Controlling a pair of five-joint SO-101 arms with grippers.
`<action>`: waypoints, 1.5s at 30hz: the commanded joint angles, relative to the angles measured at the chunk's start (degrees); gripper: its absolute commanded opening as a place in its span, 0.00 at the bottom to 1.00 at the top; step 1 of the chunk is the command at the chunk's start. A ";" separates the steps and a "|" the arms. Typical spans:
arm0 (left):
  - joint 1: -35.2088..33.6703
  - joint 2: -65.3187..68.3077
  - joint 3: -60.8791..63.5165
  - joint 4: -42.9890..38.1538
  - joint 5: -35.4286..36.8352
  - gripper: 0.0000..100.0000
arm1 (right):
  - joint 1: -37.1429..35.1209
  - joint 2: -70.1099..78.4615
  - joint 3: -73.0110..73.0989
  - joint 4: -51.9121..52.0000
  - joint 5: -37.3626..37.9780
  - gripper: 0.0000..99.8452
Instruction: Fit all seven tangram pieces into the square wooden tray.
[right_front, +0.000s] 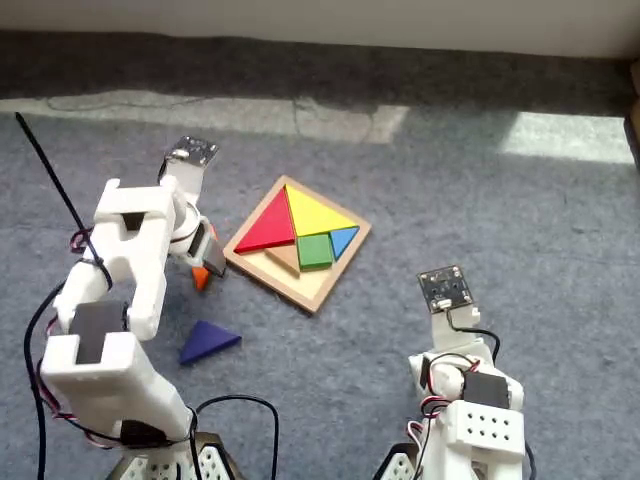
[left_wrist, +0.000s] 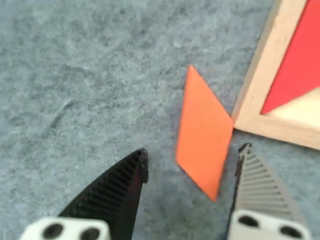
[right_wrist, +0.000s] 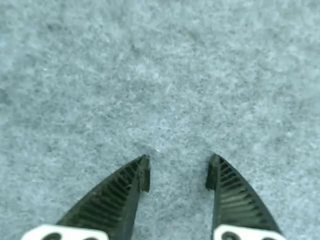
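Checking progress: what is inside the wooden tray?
Inside: red triangle, yellow triangle, green square, blue triangle; a tan patch, piece or bare floor unclear. Floor is only partly covered.

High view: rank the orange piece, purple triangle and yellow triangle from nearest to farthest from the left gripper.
1. Orange piece, right at the left gripper, beside the tray.
2. Purple triangle, lying loose, nearer the arm bases.
3. Yellow triangle, in the tray.

The left gripper (right_front: 204, 258) hangs over an orange piece (right_front: 200, 279), just beside the wooden tray (right_front: 316, 288) — a purple triangle (right_front: 209, 341) lies back toward its base.
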 joint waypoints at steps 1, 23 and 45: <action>-0.48 3.56 -6.81 -0.18 -0.70 0.28 | 1.63 -0.13 0.40 -1.01 -0.09 0.18; 0.40 -7.25 -11.65 12.40 -13.98 0.01 | 1.63 -0.13 0.40 -1.01 -0.09 0.18; 14.37 -9.45 -12.09 15.30 -48.79 0.01 | 1.63 -0.13 0.40 -1.01 -0.09 0.18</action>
